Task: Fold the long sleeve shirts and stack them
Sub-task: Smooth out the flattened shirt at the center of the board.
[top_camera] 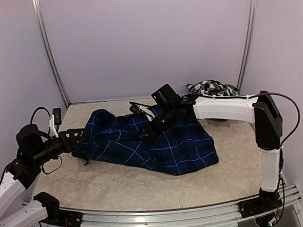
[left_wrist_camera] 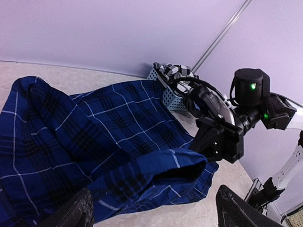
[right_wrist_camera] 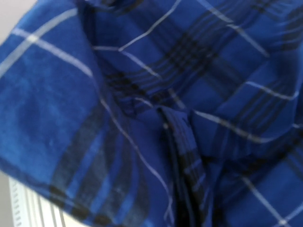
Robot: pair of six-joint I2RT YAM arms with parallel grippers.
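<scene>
A navy blue long sleeve shirt [top_camera: 158, 139] with thin white grid lines lies crumpled across the middle of the table. My right gripper [top_camera: 145, 130] reaches in from the right and is shut on a bunched fold of the navy shirt [right_wrist_camera: 180, 142]. Cloth fills the right wrist view and hides the fingers. My left gripper [top_camera: 83, 143] is at the shirt's left edge, open. Its fingers [left_wrist_camera: 71, 215] stand wide apart, with the shirt's hem [left_wrist_camera: 156, 189] just ahead of them. A black-and-white checked shirt [top_camera: 211, 87] sits bundled at the back right.
The checked shirt [left_wrist_camera: 177, 72] rests in a small grey-blue mesh basket [left_wrist_camera: 168, 98] by the back wall. Metal frame posts [top_camera: 49, 53] stand at the back corners. The right arm [top_camera: 226, 109] stretches over the table's right half.
</scene>
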